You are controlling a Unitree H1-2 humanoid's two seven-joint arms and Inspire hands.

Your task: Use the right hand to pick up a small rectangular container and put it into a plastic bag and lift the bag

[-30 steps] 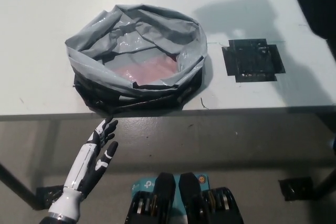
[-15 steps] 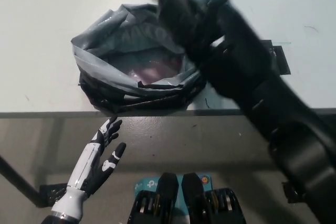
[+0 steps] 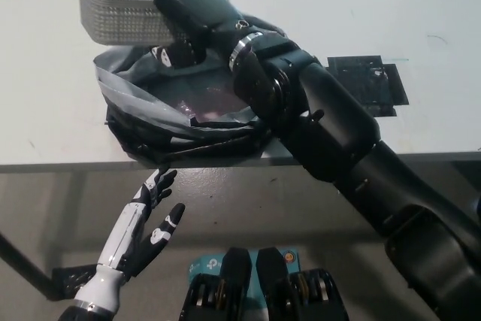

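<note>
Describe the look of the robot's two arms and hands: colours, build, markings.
The left hand is slim, with white shell plates over black fingers and a white forearm ending in a grey ribbed cuff. The right hand and its arm are black, with white markings on the fingers and thumb, and far bulkier, built of rounded segments, with a silver ring at the wrist.

The right hand point(image 3: 184, 16) covers the right end of the grey mesh container point(image 3: 116, 16), so that end cannot be seen. The black arm hides the right side of the plastic bag point(image 3: 139, 92) and much of its opening. What lies pinkish inside the bag is too unclear to name. The left hand point(image 3: 143, 223) is cut off at the wrist by the bottom edge.
</note>
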